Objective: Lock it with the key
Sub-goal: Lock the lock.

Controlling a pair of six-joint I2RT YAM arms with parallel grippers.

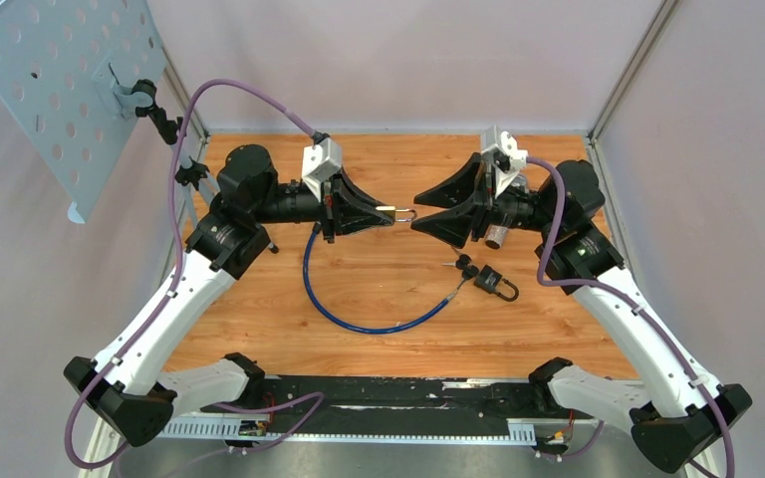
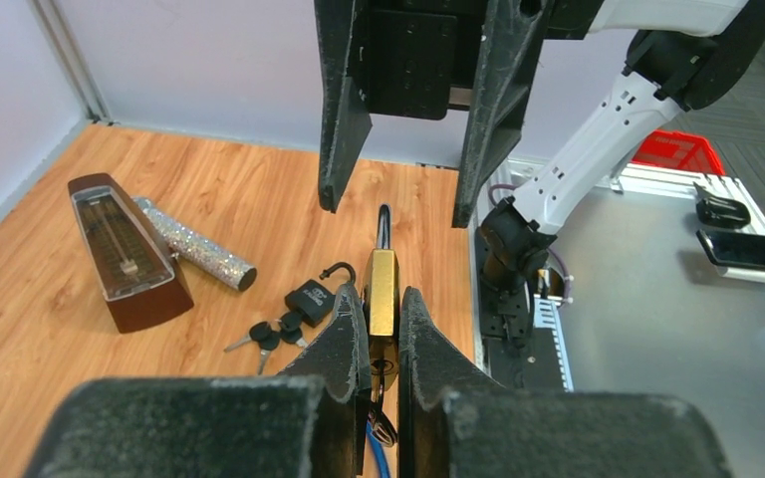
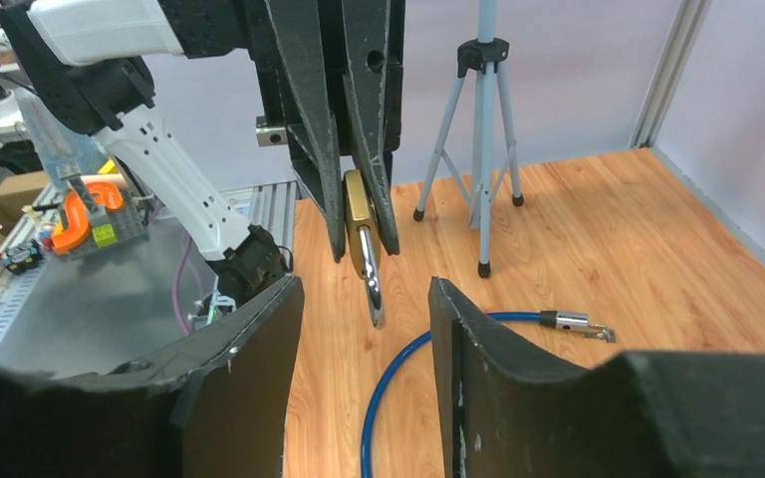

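Note:
My left gripper (image 1: 390, 214) is shut on a brass padlock (image 2: 380, 284) and holds it above the table, with the silver shackle (image 3: 371, 289) pointing at my right gripper. A metal ring (image 2: 385, 426) hangs under the lock's keyhole end; I cannot make out a key there. My right gripper (image 1: 415, 213) is open, its jaws standing either side of the shackle tip without touching it. A black padlock (image 1: 498, 285) with its shackle open lies on the table with a bunch of black-headed keys (image 1: 464, 266) beside it.
A blue cable (image 1: 359, 317) loops across the table from under the left gripper; its metal end (image 3: 578, 322) lies loose. A wooden metronome (image 2: 125, 249) and a glitter cylinder (image 2: 194, 254) lie at the right. A small tripod (image 3: 483, 149) stands at the left rear.

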